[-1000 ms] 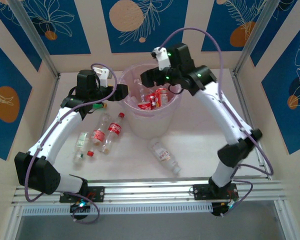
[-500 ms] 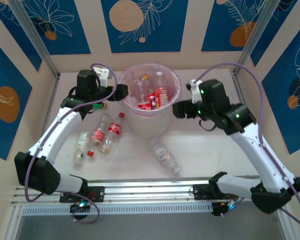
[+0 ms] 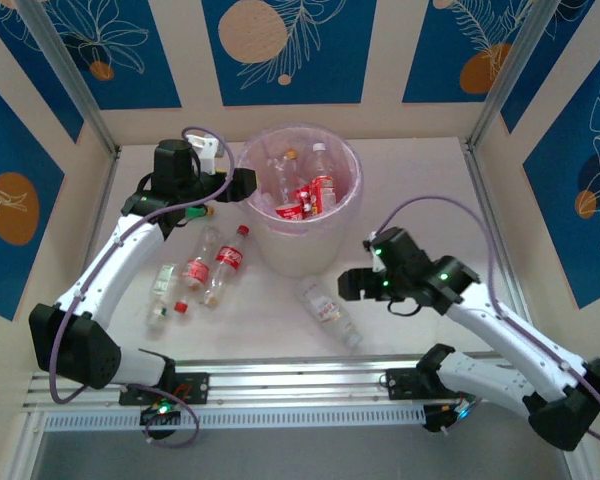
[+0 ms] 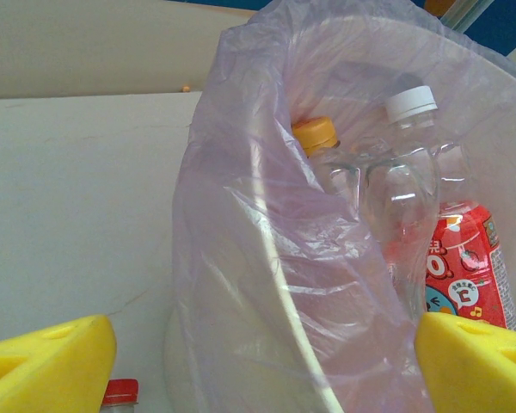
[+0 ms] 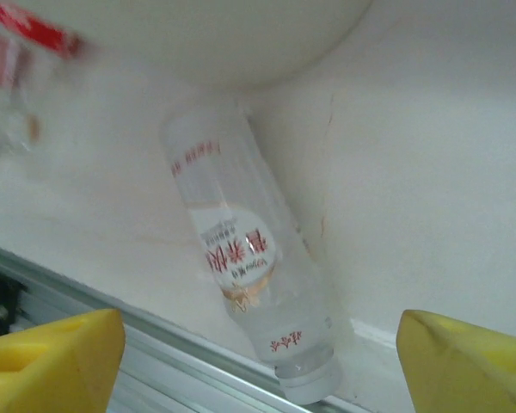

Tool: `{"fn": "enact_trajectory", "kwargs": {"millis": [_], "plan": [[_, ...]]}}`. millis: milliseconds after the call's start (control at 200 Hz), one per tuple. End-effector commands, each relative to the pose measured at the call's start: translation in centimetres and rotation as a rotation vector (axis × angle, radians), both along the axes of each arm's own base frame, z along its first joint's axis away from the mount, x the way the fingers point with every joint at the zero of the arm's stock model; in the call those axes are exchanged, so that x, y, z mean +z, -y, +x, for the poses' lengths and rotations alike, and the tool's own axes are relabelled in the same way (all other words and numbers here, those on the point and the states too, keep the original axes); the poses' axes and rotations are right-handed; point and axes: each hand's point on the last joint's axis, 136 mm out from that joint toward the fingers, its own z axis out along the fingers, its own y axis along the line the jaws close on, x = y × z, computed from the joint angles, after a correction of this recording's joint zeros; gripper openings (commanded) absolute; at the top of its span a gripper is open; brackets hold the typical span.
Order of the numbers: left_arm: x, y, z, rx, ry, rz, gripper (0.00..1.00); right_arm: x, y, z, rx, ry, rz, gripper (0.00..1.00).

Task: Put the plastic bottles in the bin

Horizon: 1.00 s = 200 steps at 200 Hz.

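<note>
Right gripper (image 3: 350, 284) unclenched, empty; clear bottle (image 3: 330, 313) lying just beside it
Left gripper (image 3: 242, 185) agape at bin (image 3: 300, 250) rim; red-labelled bottles (image 3: 305, 196) inside

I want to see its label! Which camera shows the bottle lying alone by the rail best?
Right wrist: the bottle lies large and close, label up. The top view shows it small, near the bin; the left wrist camera faces the bin.

Lab robot cell: two arms (image 3: 120, 258) bolted to an aluminium rail (image 3: 300, 377), white table (image 3: 420, 190), metal posts (image 3: 70, 85), blue printed panels (image 3: 325, 60) as walls.
</note>
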Motion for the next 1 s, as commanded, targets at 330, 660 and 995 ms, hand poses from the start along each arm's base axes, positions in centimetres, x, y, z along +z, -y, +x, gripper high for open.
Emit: {"fn": "enact_trajectory", "kwargs": {"millis": [330, 660, 995], "plan": [[-5.5, -0.1, -1.4, -0.021, -0.157, 0.090, 0.89, -8.9, -5.5, -0.3, 0.088, -0.082, -0.097, 0.93], [-5.6, -0.2, -1.4, -0.019, -0.157, 0.097, 0.89, -12.4, -5.5, -0.1, 0.075, -0.104, -0.226, 0.88], [-6.0, -0.2, -1.3, -0.020, -0.167, 0.100, 0.89, -12.2, -3.5, -0.1, -0.005, -0.110, -0.247, 0.72]]}}
